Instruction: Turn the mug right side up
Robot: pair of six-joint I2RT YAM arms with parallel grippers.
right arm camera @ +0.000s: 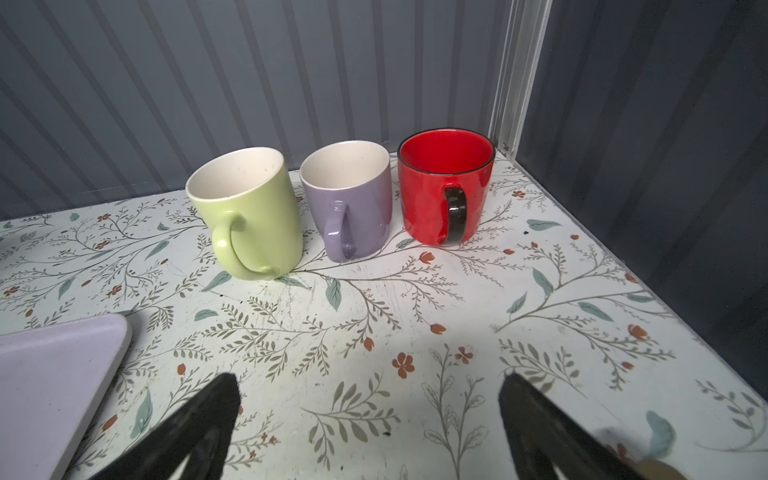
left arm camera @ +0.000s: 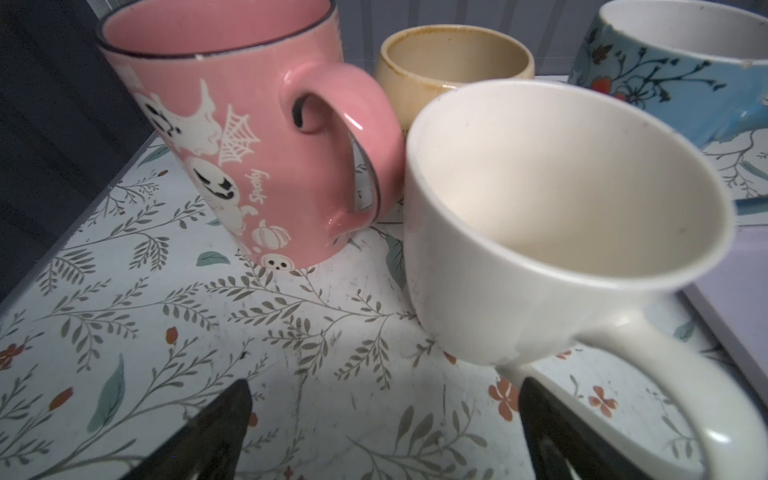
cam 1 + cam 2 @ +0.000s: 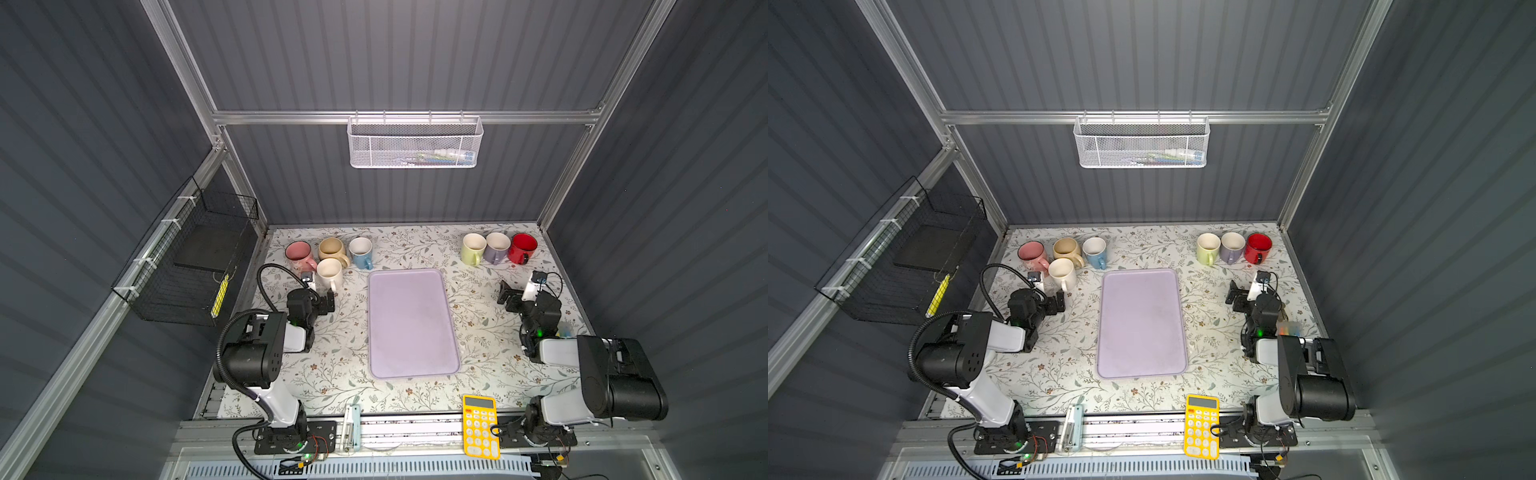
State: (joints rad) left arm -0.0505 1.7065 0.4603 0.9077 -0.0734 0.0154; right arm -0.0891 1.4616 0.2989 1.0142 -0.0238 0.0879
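Glossy cream ceramic mug [image 2: 540, 208] upright on floral-print worktop [image 3: 345, 332], rounded bowl, looped handle, just beside pink ghost-print mug [image 2: 257, 145], just ahead of left claw [image 2: 384, 386], spread wide, empty, right claw [image 1: 370, 378] likewise wide, empty, smooth lilac rounded-corner tray [image 3: 409, 324] between arms

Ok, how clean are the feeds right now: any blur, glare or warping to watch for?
Left wrist view: the white mug crowds the frame and softens toward its handle; small glare on the handle of the pink mug. Right wrist view: sharp, but the wide lens tilts the light green mug outward. Both top views: the purple tray is evenly lit, no glare.
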